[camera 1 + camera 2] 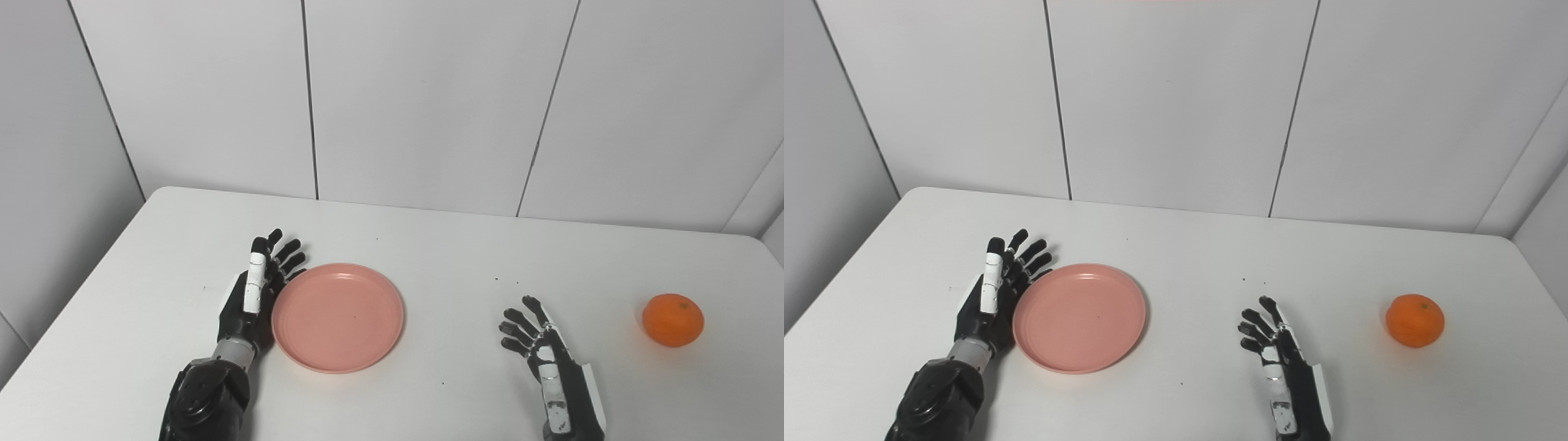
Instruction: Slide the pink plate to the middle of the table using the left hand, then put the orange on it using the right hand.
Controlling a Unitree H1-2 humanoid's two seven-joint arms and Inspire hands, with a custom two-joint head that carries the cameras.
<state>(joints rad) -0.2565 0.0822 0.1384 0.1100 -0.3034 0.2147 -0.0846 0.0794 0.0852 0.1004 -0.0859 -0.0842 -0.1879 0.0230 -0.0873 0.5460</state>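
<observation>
You have a smooth white worktop point(429, 245) with rounded corners, backed by plain pale wall panels point(429, 92) split by thin dark seams. The pink plate point(337, 316) is round, shallow and matte, with a low raised rim, lying flat in the lower left-centre of the frame. Your left hand point(254, 294), black with a white strip along one digit, sits edge-on against the plate's left rim, its fingers point(288, 257) straight, slightly fanned and gripping nothing; whether it actually touches the rim is hard to tell. Your right hand point(548, 361) rests in the lower right, palm inward, fingers spread and empty. The orange point(672, 320), round with dimpled skin, sits alone at the right edge, well apart from the plate
</observation>
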